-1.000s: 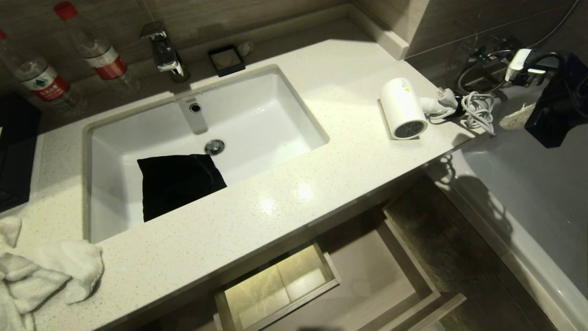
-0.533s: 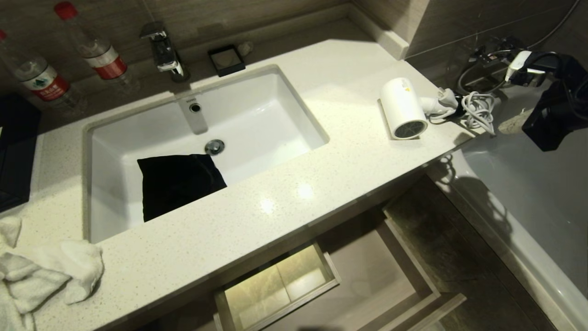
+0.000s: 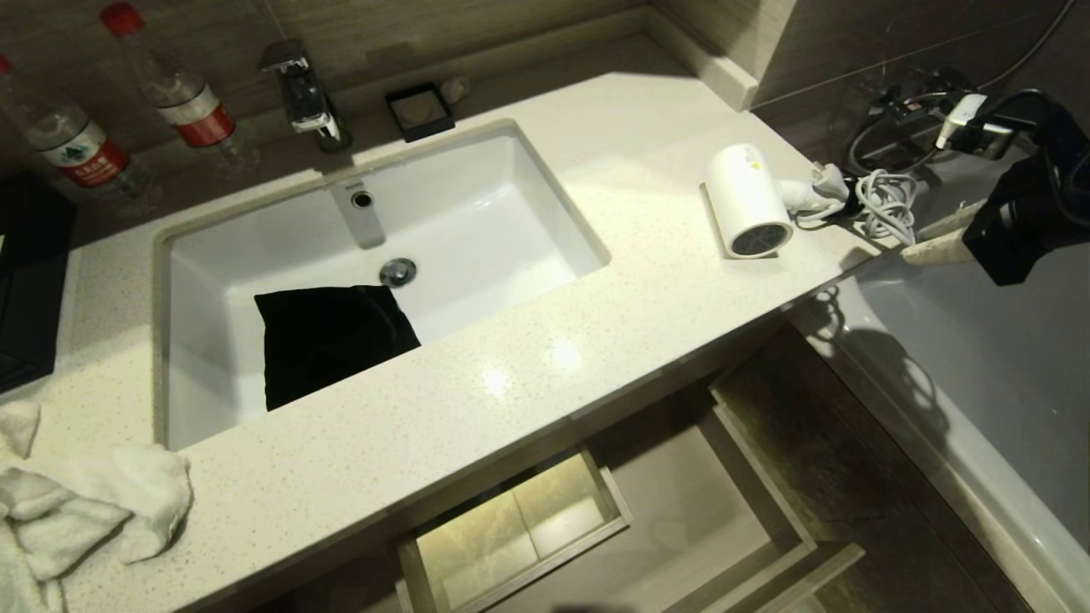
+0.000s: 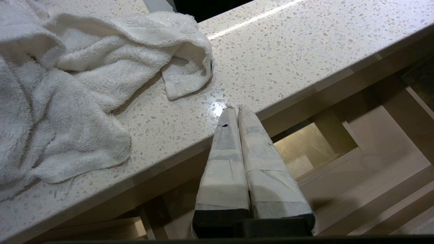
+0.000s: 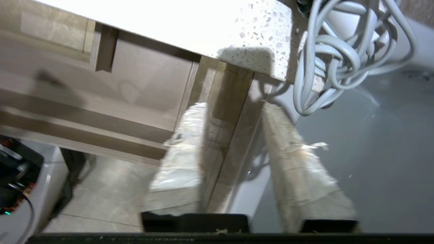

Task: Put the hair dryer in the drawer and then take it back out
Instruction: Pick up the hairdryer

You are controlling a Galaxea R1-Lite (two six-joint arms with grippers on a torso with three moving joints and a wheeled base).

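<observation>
The left hand [image 4: 234,112] hangs parked, fingers pressed together, at the tabletop [image 3: 545,375] edge above the open drawer [image 3: 681,511]. The 1 hair dryer [image 3: 749,209] lies just left of the right hand [image 5: 234,112], whose fingers are spread, empty; approach its 1 bundled cord [image 3: 886,204] at the handle end.

The countertop [image 3: 511,400] hides the rear of the drawer [image 3: 749,502]; the towel [image 3: 77,511] runs off-frame.
</observation>
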